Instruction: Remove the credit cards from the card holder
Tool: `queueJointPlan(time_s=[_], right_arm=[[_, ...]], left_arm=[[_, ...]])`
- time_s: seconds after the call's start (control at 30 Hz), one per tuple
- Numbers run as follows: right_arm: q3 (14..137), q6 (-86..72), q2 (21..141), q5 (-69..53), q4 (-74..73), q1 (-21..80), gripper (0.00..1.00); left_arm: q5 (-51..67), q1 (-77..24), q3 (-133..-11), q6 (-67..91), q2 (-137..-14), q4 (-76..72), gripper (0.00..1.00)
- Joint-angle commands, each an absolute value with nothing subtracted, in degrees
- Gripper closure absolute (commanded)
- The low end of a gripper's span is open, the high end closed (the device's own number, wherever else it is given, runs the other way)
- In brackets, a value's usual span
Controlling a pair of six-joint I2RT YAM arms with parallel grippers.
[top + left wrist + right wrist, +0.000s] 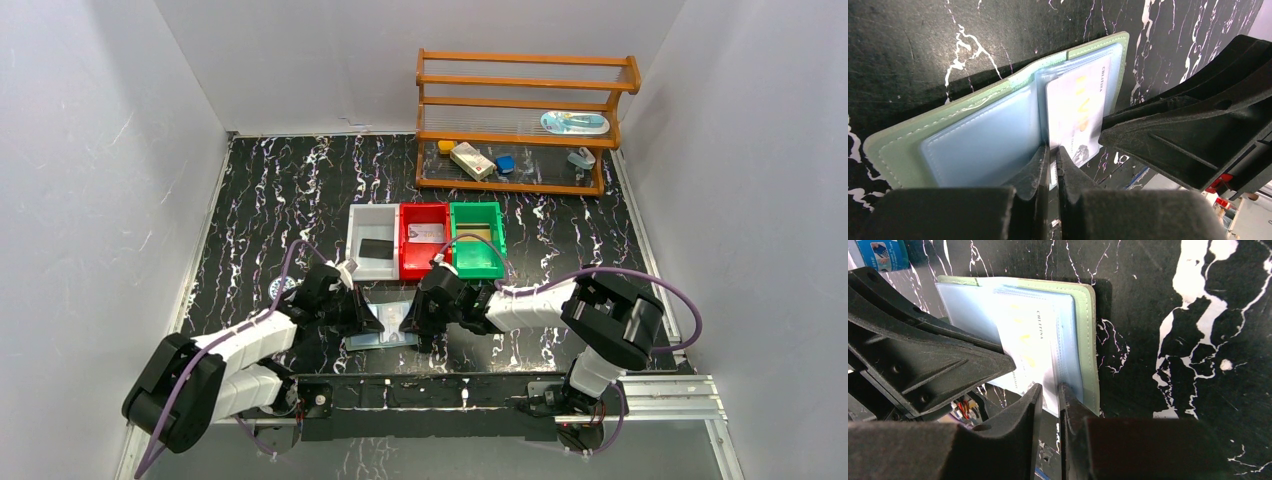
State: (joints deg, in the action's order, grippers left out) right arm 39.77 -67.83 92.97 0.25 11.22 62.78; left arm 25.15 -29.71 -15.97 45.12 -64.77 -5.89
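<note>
In the top view, in the lower middle of the frame, the left gripper [368, 316] reaches in from the left and the right gripper [418, 322] from the right. The card holder [386, 339] lies open and flat on the black marbled table [270, 190] between them, with both tips over it. In the left wrist view the fingers of the left gripper are almost together, with only a thin slit. They stand at the lower edge of the holder, at the fold between its two clear pockets; whether they pinch the plastic I cannot tell. The left pocket looks plain and bluish, and the right pocket contains a pale card [1073, 107]. In the right wrist view the right gripper stands narrow, and the lower corner of this card's pocket reaches into the gap; whether the fingers press it is not visible. Above the holder in the top view, the white bin [372, 268] contains a black card [376, 248].
</note>
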Motion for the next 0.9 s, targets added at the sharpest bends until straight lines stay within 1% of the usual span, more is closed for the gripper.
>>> queueJointPlan(time_s=[0.0,0.07,0.2,0.37,0.5,0.6,0.67,0.77,0.87], right_arm=[[39.08,-67.56,96.21,3.24,9.04,63.37,0.73],[38.81,-68.13,95.72,4.66,7.87,63.37,0.72],[38.43,-68.75,94.04,7.47,5.09,63.28,0.65],[38.79,-68.03,94.19,8.05,4.22,63.23,0.82],[37.96,-66.89,92.86,6.48,7.39,63.19,0.88],[37.64,-67.0,91.9,6.52,8.0,63.12,0.87],[37.58,-66.21,91.24,5.74,9.06,63.11,0.85],[38.67,-64.73,90.63,4.48,9.45,63.02,0.79],[40.65,-62.55,90.02,3.37,9.13,62.85,0.75]], left_arm=[[27.68,-31.68,-15.91,45.41,-64.79,-4.86,1.0],[25.71,-31.67,-16.06,44.67,-62.78,-2.26,1.0],[21.5,-31.7,-15.97,43.58,-58.73,2.4,1.0],[17.73,-31.62,-15.44,44.15,-55.99,6.86,1.0],[15.1,-31.6,-15.53,44.82,-52.98,9.32,1.0],[14.73,-31.57,-14.78,45.68,-51.51,8.9,1.0],[15.14,-31.64,-14.97,45.61,-51.31,8.25,1.0],[16.3,-31.63,-15.31,45.62,-51.38,6.63,0.89],[16.09,-31.63,-15.78,45.95,-51.4,6.29,0.83]])
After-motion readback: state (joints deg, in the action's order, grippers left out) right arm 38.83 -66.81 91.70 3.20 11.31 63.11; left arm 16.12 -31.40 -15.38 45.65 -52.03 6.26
